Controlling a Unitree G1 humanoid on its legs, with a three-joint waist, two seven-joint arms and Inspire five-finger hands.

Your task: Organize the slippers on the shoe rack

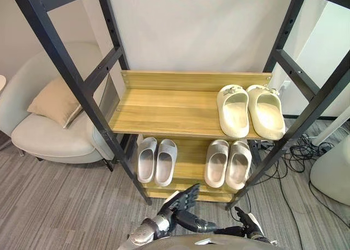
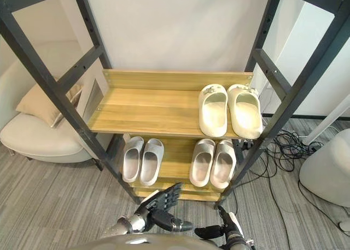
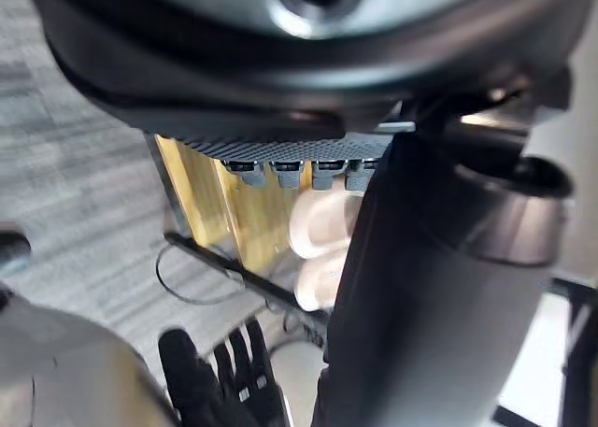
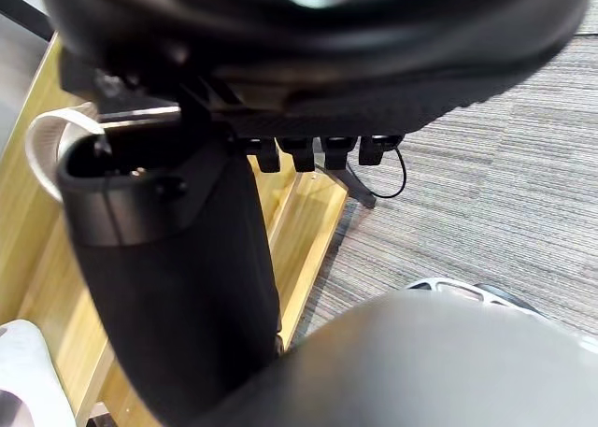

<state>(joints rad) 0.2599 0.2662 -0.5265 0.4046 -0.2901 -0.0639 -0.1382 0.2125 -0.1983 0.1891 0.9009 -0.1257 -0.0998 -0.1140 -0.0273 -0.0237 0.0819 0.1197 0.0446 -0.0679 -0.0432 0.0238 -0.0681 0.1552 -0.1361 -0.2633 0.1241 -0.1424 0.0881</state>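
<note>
Left eye view: the rack (image 1: 82, 86) stands in the middle of the frame, with two wooden shelves. The upper shelf (image 1: 164, 108) carries one cream pair (image 1: 235, 112) at its right end, toes to the wall; its left part is bare. The lower shelf (image 1: 188, 162) carries a grey pair (image 1: 146, 161) at the left and a beige pair (image 1: 217, 163) at the right, also toes inward. In each pair the two slippers lie side by side and touching, so I judge the sorting nearly or fully done.

At the bottom centre the left robot hand (image 1: 183, 203) hangs before the rack, fingers straight and spread, holding nothing. Just right of it the right robot hand (image 1: 249, 224) is also empty, with its fingers relaxed and apart. Probably both are held low so that they do not disturb the pairs. An armchair (image 1: 49, 135) with a cushion (image 1: 54, 101) is at the left edge.
</note>
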